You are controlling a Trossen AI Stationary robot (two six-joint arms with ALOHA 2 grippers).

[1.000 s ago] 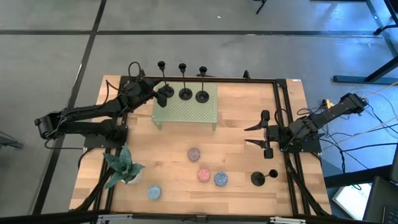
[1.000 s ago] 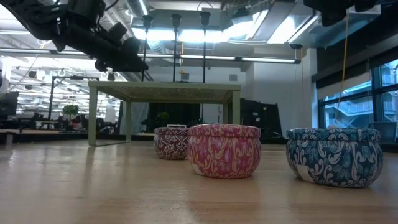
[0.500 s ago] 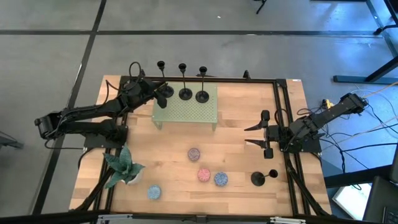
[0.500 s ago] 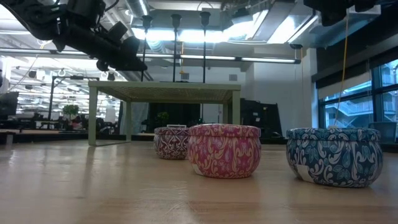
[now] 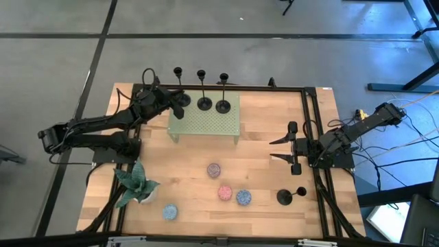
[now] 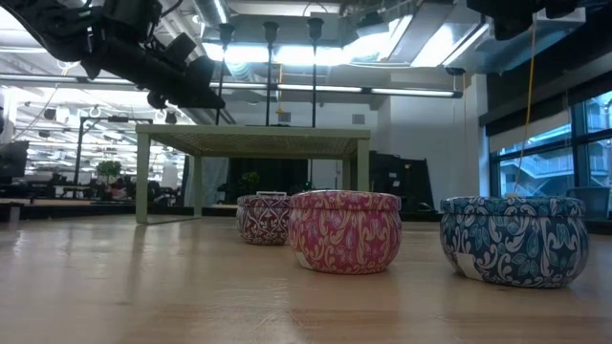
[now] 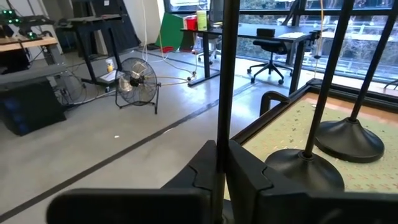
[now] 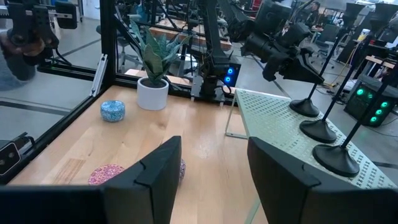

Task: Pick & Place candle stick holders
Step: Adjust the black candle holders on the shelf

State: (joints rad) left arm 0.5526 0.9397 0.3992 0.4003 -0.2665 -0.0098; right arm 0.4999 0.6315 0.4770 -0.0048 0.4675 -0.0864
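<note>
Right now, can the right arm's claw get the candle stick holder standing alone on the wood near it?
Probably yes. The right claw is open and empty, and the lone candle stick holder stands upright just beside that arm on bare table, with nothing between them.

Four slim black candle stick holders — three upright in a row, the leftmost's stem pinched between the left jaws — one upright near the right jaws.

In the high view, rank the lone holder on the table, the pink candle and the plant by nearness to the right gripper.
From the right gripper:
1. Lone holder, on the table's right side, just in front of the gripper.
2. Pink candle, near the table's middle front.
3. Plant, by the table's left edge, farthest.
</note>
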